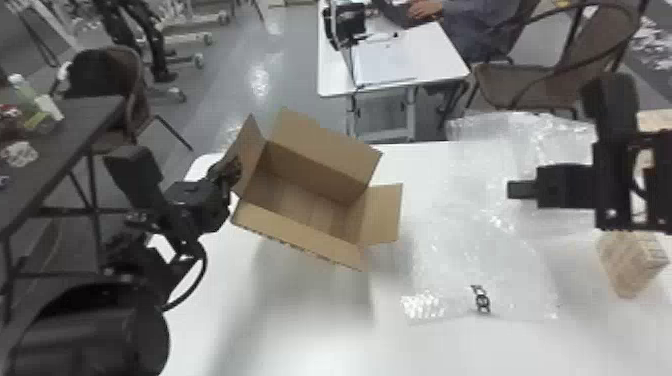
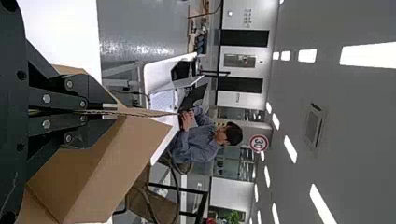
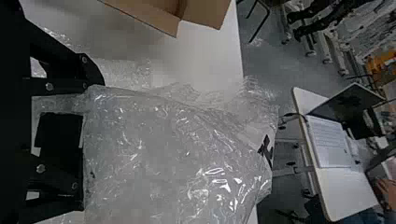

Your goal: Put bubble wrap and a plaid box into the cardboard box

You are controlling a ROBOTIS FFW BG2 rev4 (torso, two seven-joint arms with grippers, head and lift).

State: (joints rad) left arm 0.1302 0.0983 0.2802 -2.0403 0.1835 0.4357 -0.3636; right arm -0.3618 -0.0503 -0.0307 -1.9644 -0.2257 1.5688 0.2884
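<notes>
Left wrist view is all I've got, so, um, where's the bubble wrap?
Observer: The head view has the bubble wrap spread over the table, right of the cardboard box.

Operator: And the plaid box?

Observer: Farther right, past the wrap, near the head view's right edge: the plaid box.

Operator: How's the right gripper?

Observer: In the right wrist view, the right gripper has its fingers closed, right at the wrap. Whether it touches, I can't tell.
</notes>
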